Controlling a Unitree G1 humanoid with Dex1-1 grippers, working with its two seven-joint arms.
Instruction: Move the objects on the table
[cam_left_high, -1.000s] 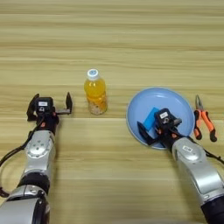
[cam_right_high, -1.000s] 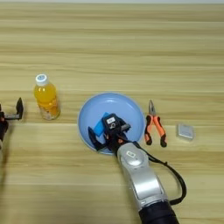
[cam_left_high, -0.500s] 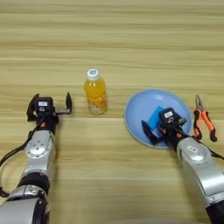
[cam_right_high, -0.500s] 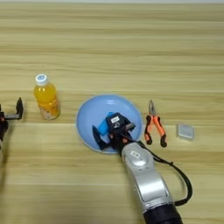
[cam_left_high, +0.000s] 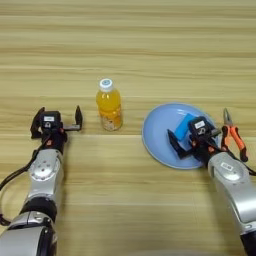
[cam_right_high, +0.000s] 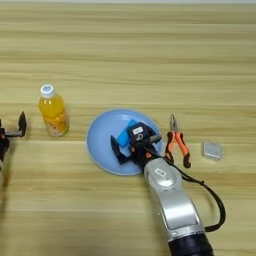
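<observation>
A small bright-blue block (cam_left_high: 183, 126) lies in a light-blue plate (cam_left_high: 156, 142) on the table (cam_left_high: 130, 50). My right gripper (cam_left_high: 195, 139) hovers low over the plate's near right part, just on my side of the block. It is open, with one finger (cam_left_high: 174, 146) over the plate's middle and the other toward the right rim, and it hides the block's near end. The orange-and-black-handled pliers (cam_right_high: 177, 142) lie just right of the plate, tips pointing away. My left gripper (cam_left_high: 56, 119) rests open on the table at the left, holding nothing.
An orange juice bottle (cam_left_high: 110, 105) with a white cap stands upright between the left gripper and the plate. A small grey square piece (cam_right_high: 211, 150) lies right of the pliers. A black cable trails from the right forearm.
My right gripper has edged a little to the right over the plate, and more of the blue block shows. The left arm, bottle and pliers have stayed put.
</observation>
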